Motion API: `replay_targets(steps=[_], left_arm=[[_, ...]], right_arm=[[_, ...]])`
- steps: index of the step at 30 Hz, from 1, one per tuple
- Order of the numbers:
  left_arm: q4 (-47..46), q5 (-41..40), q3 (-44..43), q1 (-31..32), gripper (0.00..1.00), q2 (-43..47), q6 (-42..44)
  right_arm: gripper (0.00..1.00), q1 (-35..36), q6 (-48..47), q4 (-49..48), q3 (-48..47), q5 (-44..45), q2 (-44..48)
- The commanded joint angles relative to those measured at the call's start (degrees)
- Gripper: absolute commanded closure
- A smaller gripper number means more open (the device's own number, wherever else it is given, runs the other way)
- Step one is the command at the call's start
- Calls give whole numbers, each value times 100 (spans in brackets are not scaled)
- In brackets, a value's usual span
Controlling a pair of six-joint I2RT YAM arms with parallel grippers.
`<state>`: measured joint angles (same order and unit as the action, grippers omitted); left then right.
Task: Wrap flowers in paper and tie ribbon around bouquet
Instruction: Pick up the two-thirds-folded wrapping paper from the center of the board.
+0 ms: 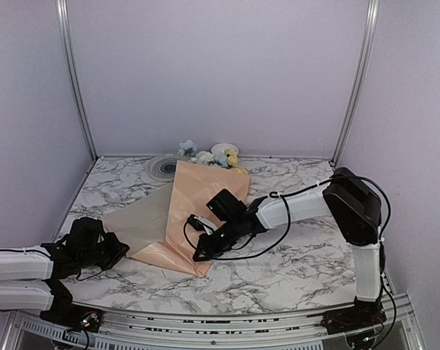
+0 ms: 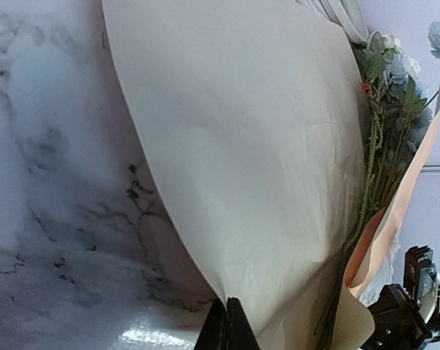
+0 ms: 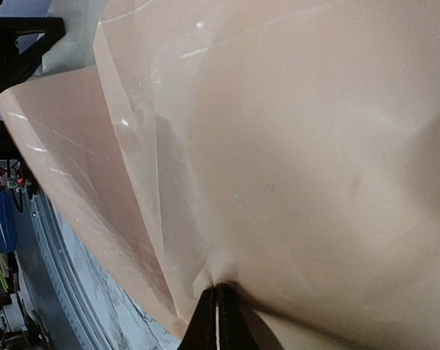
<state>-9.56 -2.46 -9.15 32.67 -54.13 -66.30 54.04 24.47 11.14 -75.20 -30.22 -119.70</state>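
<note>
Left claw (image 2: 226, 329) shut, pinching paper (image 1: 198, 211) edge; right claw (image 3: 218, 313) clamped on folded layer. Flowers (image 1: 214, 157) lay inside half-wrapped paper on tabletop (image 1: 300, 259). Ribbon not yet tied.

The paper (image 1: 205, 200) is peach-orange with a pale cream-grey underside. The flowers (image 1: 218, 157) are pale blue, white and yellow on green stems (image 2: 371, 175). The surface (image 1: 315, 271) is white marble veined grey-black.

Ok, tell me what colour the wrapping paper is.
The paper is peach-orange, its left flap paler beige; clearest in the top external view.
</note>
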Motion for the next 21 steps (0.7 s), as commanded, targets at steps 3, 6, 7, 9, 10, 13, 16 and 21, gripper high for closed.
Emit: replay_targets(steps=[3,6,7,9,10,13,16,21], left_arm=[[731,-207,-663,29,100,311,877],[823,-179,-739,81,100,402,1005],[829,-166,-753,105,100,399,1044],[849,-165,-791,153,100,351,1123],[851,-171,-828,184,100,320,1162],[857,-198,-1049,345,100,199,1418],[938,-328,-1426,552,100,43,1872],[785,-444,-2002,1035,100,-234,2573]], right_arm=[[95,-8,-82,828,-1174,420,-793],[95,-7,-69,925,-1500,407,-897],[94,-9,-55,937,-1599,425,-924],[93,-14,-43,949,-1799,478,-982],[92,-11,-51,974,-1968,493,-1037],[91,-16,-14,1114,-2379,552,-1299],[91,-16,124,1069,-2506,562,-1495],[91,-65,399,958,-2203,485,-1646]])
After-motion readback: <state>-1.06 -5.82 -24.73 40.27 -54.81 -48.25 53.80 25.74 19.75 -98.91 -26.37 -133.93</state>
